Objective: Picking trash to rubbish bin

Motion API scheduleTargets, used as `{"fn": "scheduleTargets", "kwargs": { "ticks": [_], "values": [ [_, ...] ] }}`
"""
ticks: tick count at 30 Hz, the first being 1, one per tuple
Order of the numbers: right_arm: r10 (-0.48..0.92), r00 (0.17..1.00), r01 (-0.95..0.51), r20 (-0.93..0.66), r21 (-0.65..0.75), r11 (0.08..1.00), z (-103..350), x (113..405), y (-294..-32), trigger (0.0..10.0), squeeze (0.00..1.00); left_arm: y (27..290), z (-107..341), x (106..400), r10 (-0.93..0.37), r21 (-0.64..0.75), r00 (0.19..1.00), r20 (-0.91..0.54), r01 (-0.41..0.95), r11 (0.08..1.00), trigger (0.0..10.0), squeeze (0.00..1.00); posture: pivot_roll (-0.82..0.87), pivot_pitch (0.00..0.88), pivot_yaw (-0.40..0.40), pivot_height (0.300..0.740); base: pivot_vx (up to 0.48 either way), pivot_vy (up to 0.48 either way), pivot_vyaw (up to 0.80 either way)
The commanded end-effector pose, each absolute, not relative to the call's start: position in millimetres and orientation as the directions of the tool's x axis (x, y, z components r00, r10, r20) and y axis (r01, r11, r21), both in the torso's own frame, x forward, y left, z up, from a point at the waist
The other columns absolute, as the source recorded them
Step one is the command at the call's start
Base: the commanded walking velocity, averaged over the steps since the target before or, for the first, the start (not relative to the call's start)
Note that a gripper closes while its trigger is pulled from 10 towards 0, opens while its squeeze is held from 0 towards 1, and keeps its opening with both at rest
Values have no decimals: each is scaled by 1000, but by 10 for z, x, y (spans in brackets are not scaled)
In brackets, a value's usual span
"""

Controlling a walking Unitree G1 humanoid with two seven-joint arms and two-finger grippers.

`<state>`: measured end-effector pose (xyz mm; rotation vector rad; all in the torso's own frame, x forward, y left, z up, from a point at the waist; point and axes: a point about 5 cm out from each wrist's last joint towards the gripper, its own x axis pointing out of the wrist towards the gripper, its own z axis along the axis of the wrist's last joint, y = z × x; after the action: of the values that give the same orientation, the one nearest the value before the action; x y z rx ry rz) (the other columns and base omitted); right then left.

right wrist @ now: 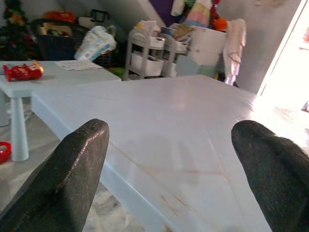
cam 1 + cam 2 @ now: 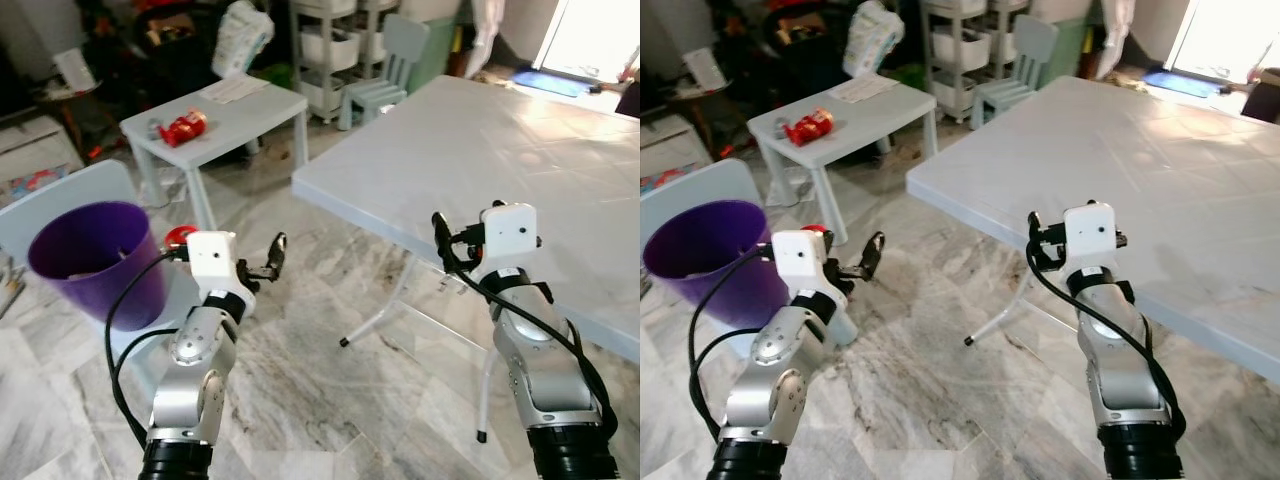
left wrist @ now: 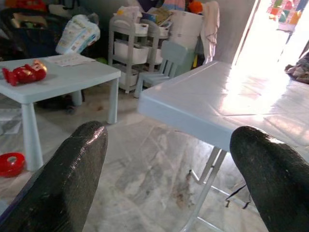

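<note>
While hands [image 2: 268,262] [image 2: 1034,232] gape, red wrapper [image 2: 183,128] on small table [image 2: 250,110].

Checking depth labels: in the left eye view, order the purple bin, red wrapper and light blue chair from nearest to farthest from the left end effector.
1. Purple bin, just to its left.
2. Red wrapper, on the small table ahead.
3. Light blue chair, far back, right of it.

The head's two eyes look forward and down from above both arms, taking in the marble floor [image 2: 330,400], the purple bin [image 2: 95,262] at the left, the big folding table [image 2: 520,150] at the right and the small table [image 2: 240,112] farther back. The left wrist camera looks low between its black fingers [image 3: 63,183] across the floor at both tables. The right wrist camera sits close above the big table's top, facing the cluttered shelves [image 1: 149,55], and shares the small table's red packet [image 1: 21,71] with the others.
</note>
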<state>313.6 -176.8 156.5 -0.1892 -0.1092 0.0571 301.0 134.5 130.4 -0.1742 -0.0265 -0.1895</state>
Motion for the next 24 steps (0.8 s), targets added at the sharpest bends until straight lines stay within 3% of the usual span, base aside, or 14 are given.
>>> {"fn": "scheduleTargets", "kwargs": {
  "ticks": [1, 24],
  "values": [
    [63, 991, -40, 115, -195, 980, 1613, 3150, -1779, 10000, 0, 1352, 1299, 3024, -182, -173, 983, 31, 185, 967, 10000, 0, -48, 21, 10, 740, 0, 0, -800],
    [64, 991, -41, 116, -192, 981, 1619, 3151, -1771, 10000, 0, 1414, 1289, 3054, -151, -211, 988, 14, 150, 966, 10000, 0, -48, 22, 11, 740, 0, 0, -800]
  ]
}}
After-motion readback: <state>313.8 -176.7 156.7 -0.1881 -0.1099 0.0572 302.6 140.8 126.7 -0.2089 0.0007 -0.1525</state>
